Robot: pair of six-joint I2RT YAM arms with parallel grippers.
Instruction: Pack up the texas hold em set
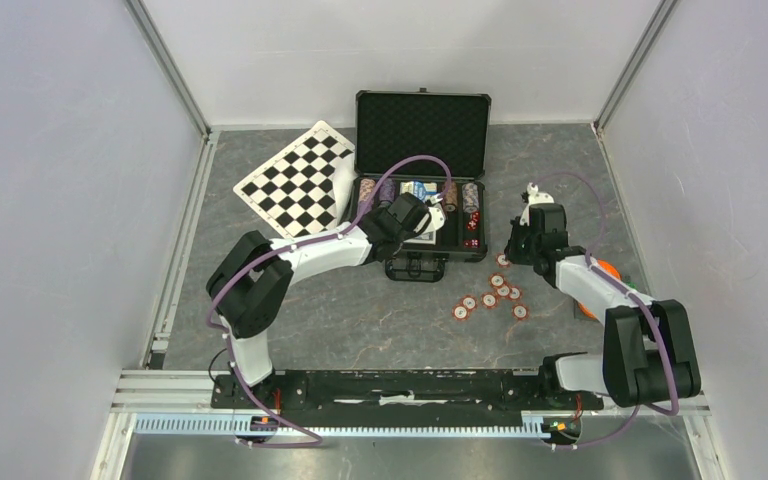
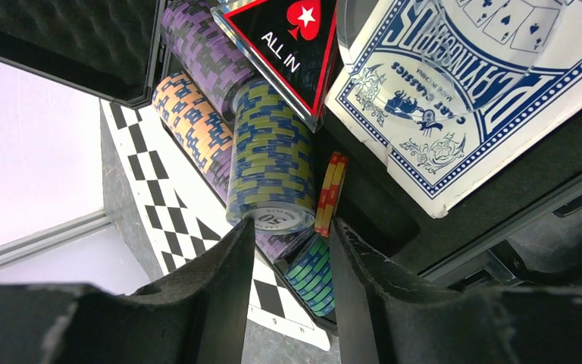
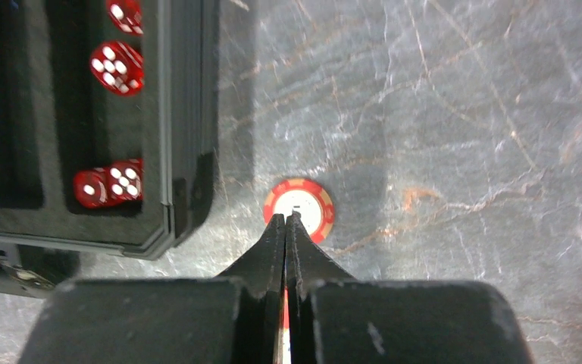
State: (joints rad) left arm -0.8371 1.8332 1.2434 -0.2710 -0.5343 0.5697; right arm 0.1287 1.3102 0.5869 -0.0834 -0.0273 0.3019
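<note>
**Left tool in the chip trays, right tool over a loose chip**

The black case [image 1: 422, 130] lies open at the middle back of the table, lid up, and my left gripper [image 2: 292, 235] is down inside it, fingers parted. In the gap just past the tips is the end of an olive-and-blue chip stack [image 2: 269, 152], its face chip reading "50". Purple [image 2: 204, 45] and orange [image 2: 189, 121] stacks lie beside it. A black triangular button [image 2: 292, 42] reads "ALL IN" under a starred red spade. Next to it is the blue card deck [image 2: 455, 114]; I can read "CLASSICS" and "MADE IN CHINA".

Red dice [image 3: 117, 67] sit in the case's right-end slot.

Off to the right, my right gripper [image 3: 286, 221] is pressed shut, tips over the near edge of a red-and-white chip [image 3: 303, 205] flat on the grey table [image 3: 462, 152]. More loose chips [image 1: 490, 295] lie scattered nearby. The checkered board [image 1: 295, 180] rests left of the case.
</note>
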